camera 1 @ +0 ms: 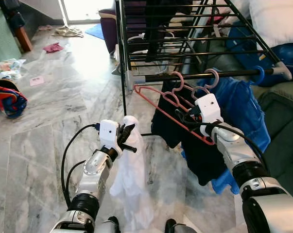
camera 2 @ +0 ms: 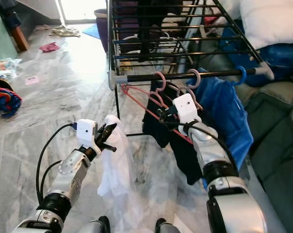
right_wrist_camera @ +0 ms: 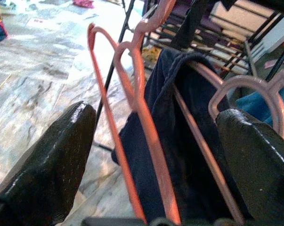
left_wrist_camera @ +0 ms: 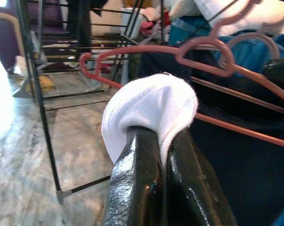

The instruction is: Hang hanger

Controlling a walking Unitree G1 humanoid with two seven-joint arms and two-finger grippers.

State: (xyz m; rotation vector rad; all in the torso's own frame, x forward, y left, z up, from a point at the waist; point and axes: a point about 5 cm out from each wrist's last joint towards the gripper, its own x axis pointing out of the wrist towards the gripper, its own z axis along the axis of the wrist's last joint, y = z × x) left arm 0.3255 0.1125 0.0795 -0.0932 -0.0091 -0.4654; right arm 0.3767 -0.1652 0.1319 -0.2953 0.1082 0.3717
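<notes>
Salmon-pink plastic hanger (camera 1: 171,112), empty, hangs by its hook on the black metal drying rack's (camera 1: 195,48) front rail beside a dark navy garment (camera 1: 195,145). No writing is legible. Right gripper (right_wrist_camera: 153,155), forearm raised, spreads wide around the hanger's arms. Left gripper (camera 1: 127,138), lower, pinches a white cloth (camera 1: 131,179) tight.
</notes>
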